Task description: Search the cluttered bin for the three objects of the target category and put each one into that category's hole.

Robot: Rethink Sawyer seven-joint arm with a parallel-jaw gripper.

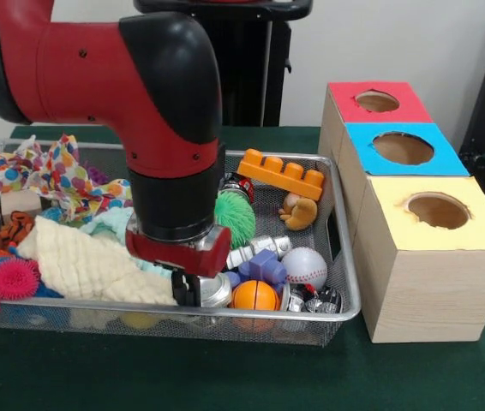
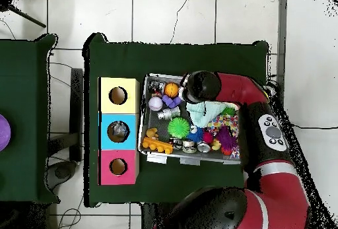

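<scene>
The silver wire-mesh bin (image 1: 351, 265) stands on the green table, full of toys and cloths; it also shows in the overhead view (image 2: 191, 158). My gripper (image 1: 193, 289) is low inside the bin at its front rim, beside a shiny metal can (image 1: 217, 291). In the overhead view my gripper (image 2: 191, 94) is at the bin's far edge. One crinkly, silvery-clear piece (image 1: 254, 250) right of the gripper looks like a crushed bottle. Other bottles are hidden by the clutter or the arm. Something grey lies in the blue box's hole (image 2: 119, 132).
Three wooden boxes with holes stand right of the bin: red (image 1: 345, 94), blue (image 1: 362, 137), yellow (image 1: 397, 235). The bin holds a white baseball (image 1: 305, 267), an orange ball (image 1: 255, 295), a green spiky ball (image 1: 237, 218), an orange brick (image 1: 282, 174) and a cream cloth (image 1: 84, 265).
</scene>
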